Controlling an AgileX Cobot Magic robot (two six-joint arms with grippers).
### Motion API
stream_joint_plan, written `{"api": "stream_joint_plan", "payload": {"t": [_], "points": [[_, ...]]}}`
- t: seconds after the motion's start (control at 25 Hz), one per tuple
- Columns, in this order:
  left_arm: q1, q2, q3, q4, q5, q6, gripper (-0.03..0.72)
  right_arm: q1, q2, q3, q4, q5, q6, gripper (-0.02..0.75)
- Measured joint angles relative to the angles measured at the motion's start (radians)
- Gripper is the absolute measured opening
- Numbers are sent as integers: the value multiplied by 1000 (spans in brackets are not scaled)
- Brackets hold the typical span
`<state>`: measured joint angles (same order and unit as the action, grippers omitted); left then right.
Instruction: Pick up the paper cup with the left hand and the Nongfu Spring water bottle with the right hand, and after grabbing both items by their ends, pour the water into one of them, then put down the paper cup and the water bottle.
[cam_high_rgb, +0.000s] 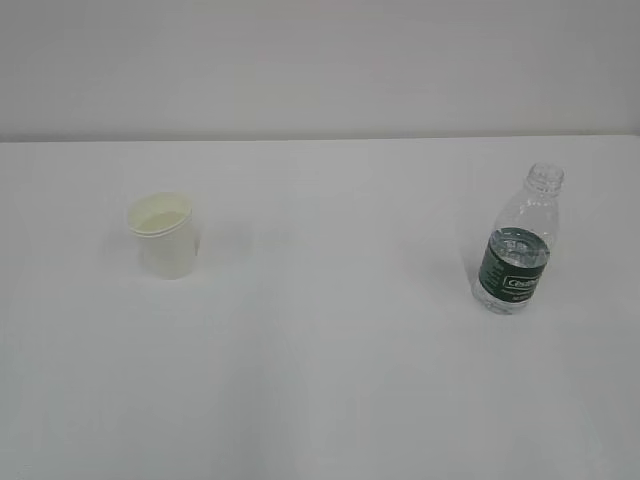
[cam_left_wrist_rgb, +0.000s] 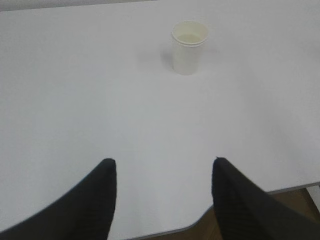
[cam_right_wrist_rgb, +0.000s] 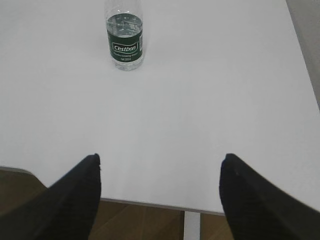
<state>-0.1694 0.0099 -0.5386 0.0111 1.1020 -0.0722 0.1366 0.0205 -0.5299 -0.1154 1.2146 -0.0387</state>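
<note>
Both pairs of black fingers stand spread apart with nothing between them; the left hand (cam_left_wrist_rgb: 162, 200) hangs low over the near edge of the white table (cam_left_wrist_rgb: 75, 100), its two fingertips (cam_left_wrist_rgb: 102, 192) framing bare tabletop, and the paper cup (cam_left_wrist_rgb: 188, 47) sits upright well ahead of it, slightly to the right of the gap; the right hand (cam_right_wrist_rgb: 160, 195) hangs likewise at the table's near edge, fingers wide, and the Cestbon water bottle (cam_right_wrist_rgb: 125, 37) stands upright far in front, off to the left of its opening. From the room side, the cup (cam_high_rgb: 163, 235) is on the left of the table and the bottle (cam_high_rgb: 518, 245) on the right, well apart; neither gripper shows in that view. Capless, the bottle wears a dark green label band; the water (cam_right_wrist_rgb: 124, 22) reaches about the top of that band. A pale cream inside shows in the cup.
</note>
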Motion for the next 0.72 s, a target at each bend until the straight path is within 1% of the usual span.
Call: {"api": "stream_joint_plan", "payload": {"t": [0.72], "points": [[0, 0, 8, 12, 0, 0, 429, 0, 0, 34, 0, -65, 0, 552]]}}
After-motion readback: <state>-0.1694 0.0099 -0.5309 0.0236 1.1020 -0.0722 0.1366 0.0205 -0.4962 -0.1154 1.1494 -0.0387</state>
